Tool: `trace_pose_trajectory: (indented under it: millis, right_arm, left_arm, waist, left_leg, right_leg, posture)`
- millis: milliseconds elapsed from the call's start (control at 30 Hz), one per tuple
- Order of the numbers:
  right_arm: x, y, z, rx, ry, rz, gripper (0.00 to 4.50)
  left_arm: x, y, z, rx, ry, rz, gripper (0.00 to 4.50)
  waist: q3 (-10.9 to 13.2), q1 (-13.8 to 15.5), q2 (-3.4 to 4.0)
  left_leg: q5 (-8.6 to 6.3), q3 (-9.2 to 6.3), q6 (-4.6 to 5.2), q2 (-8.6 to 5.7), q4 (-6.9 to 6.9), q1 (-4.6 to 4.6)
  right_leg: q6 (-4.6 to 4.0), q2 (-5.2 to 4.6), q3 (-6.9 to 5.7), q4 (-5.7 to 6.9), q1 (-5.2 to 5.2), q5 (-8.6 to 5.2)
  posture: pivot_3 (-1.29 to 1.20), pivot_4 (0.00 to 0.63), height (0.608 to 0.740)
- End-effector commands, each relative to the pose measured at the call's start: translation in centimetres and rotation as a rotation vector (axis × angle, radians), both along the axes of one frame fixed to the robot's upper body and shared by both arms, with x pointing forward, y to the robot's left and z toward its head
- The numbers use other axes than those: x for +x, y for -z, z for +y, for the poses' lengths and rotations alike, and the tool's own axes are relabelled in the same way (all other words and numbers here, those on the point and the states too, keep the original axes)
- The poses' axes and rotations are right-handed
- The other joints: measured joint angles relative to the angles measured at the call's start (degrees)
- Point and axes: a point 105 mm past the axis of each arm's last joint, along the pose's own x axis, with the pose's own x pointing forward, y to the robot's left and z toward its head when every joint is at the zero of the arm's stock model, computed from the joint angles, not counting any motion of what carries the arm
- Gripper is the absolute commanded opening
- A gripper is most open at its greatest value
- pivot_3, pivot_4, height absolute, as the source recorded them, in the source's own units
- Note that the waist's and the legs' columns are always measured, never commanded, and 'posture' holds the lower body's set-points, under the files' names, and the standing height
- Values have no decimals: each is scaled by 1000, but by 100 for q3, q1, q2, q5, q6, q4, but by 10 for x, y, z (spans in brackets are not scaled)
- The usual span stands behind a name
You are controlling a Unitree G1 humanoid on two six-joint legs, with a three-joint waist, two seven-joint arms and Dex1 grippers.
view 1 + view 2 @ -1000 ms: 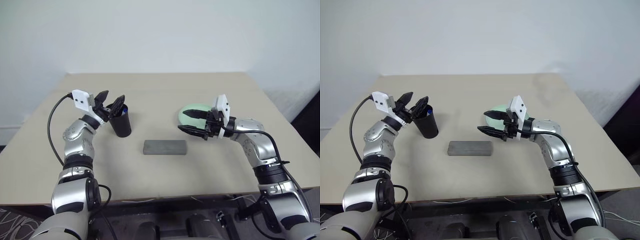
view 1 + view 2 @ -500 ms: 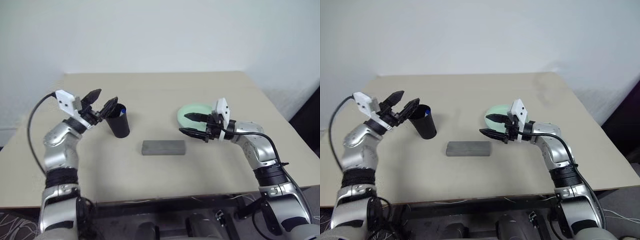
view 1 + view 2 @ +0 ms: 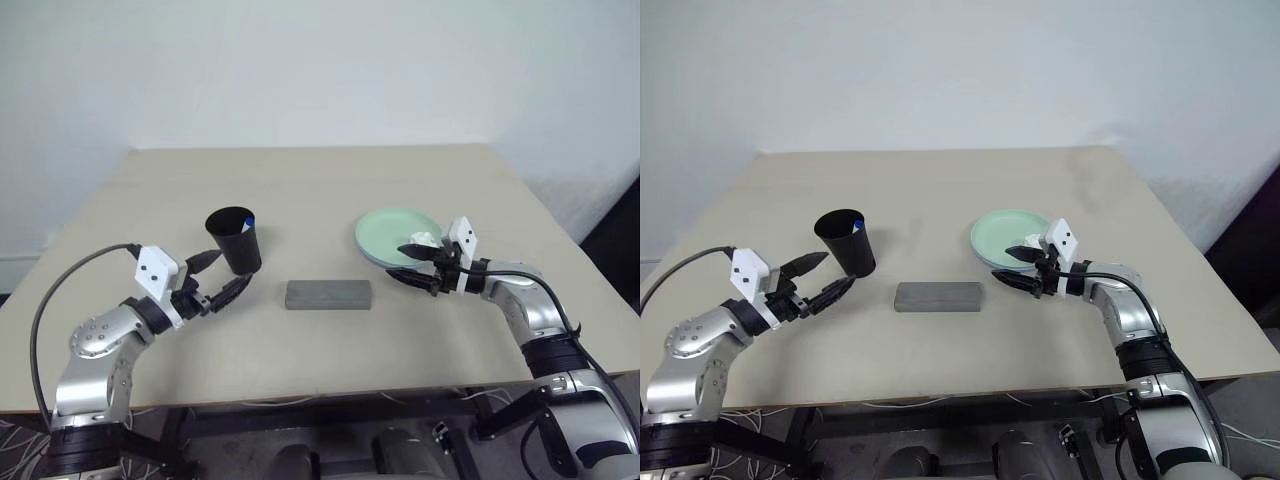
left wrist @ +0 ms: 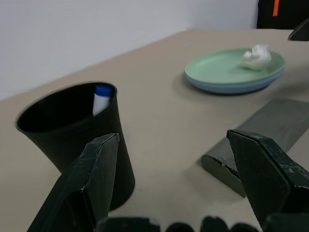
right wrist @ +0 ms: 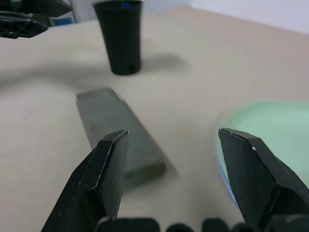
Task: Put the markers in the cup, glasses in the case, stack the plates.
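Seeing both pincers spread wide with nothing between the fingers. Left gripper [image 3: 220, 281] sits low over the table [image 3: 320, 340], just in front of and to the left of the cup [image 3: 234, 240], not touching it; the left wrist view shows its two fingers [image 4: 94, 179] apart with the cup behind one and the case [image 4: 260, 130] behind the other. Right gripper [image 3: 412, 264] hovers at the near right edge of the plates [image 3: 390, 235], fingers parted, holding nothing; we can't tell whether the upper finger brushes the plate rim.

Task things: cup upright on the left half of the table, a blue marker cap [image 4: 103, 90] showing above its rim, so at least one of the markers is inside. Mint green plate [image 4: 227, 67] lies on the light blue plate [image 4: 231, 88], already stacked, right of centre. A small white lump [image 3: 424, 240] rests on the green plate. Grey case lies flat and closed between cup and plates, nearer us. Glasses aren't picked out anywhere; maybe inside the case, can't confirm.

Versus a second ago: left gripper was up at the cup's rim, now pulled back toward us and lowered. Right gripper was over the plates, now lower and further right at their edge. Both openings look unchanged. Cup, case, plates stayed put.
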Motion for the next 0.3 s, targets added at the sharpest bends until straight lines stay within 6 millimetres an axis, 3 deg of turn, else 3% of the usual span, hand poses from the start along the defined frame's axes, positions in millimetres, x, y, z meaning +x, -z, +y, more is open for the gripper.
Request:
trace_pose_trajectory:
  millis: [33, 300]
  right_arm:
    - [4, -7, -10, -1, 43, -39, 3226]
    - [1, -3, -11, -6, 37, -24, 3226]
  left_arm:
    - [2, 0, 10, -3, -67, -43, 3774]
    - [0, 13, 5, -34, -83, -35, 3774]
  waist:
    - [-1, -3, 1]
    - [0, 5, 2]
  left_leg:
    - [0, 0, 0, 1, -2, 0]
    - [0, 2, 0, -1, -2, -3]
  right_leg:
    - [0, 1, 0, 1, -2, 0]
    - [-1, 1, 3, -2, -1, 0]
  posture:
    - [0, 0, 740]
    - [0, 0, 740]
